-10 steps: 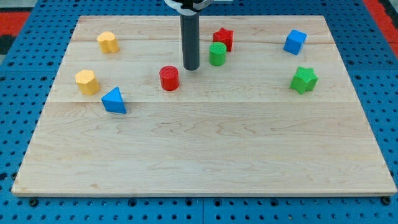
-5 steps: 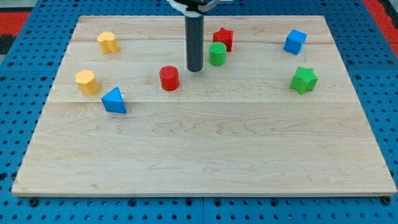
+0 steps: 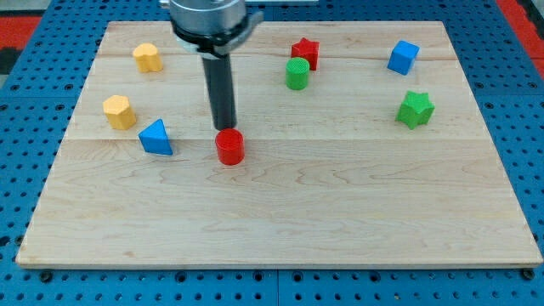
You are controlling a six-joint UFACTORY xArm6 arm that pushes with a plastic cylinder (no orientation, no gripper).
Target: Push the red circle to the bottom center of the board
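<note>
The red circle (image 3: 229, 147) lies left of the board's middle, about halfway down the wooden board (image 3: 280, 212). My tip (image 3: 224, 127) stands right behind it, touching its upper edge on the side toward the view's top. The rod rises from there to the arm's mount at the view's top.
A blue triangle (image 3: 155, 138) lies left of the red circle. Two yellow blocks (image 3: 118, 111) (image 3: 147, 57) sit at the upper left. A green cylinder (image 3: 297, 74) and a red star (image 3: 305, 53) sit at top centre. A blue cube (image 3: 403, 57) and a green star (image 3: 415, 109) are at the right.
My tip moved from beside the green cylinder to the left and down, coming behind the red circle. The red circle has slid toward the view's bottom.
</note>
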